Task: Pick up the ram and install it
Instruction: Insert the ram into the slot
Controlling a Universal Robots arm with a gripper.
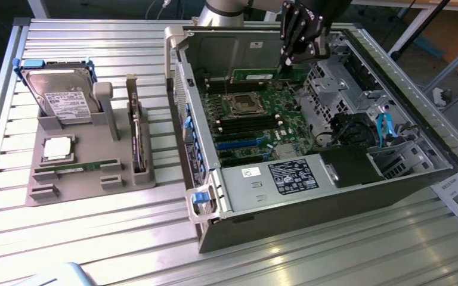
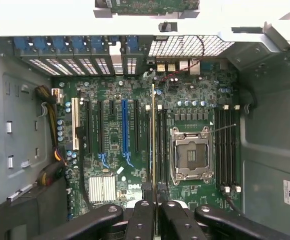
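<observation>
Table [image 1: 93, 238]: ribbed metal slats under everything
Power box [image 1: 293, 176]: at the near end of the open computer case [image 1: 420, 179], sticker facing up
Grey holder [image 1: 78, 190]: left of the case, carrying a square silver chip [image 1: 57, 147], a hard drive [image 1: 60, 95] at its far end, and a dark card [image 1: 138, 140] standing on edge
Board [image 1: 253, 119]: green, lying flat inside the case, with an empty chip socket [image 2: 190, 152] near its middle
Ram [image 1: 254, 75]: held on edge over the far part of the board; in the wrist view it runs alongside the dark slots by the socket, and I cannot tell whether it touches them
Gripper [image 2: 153, 205]: far end of the case, fingers clamped on the ram's end
</observation>
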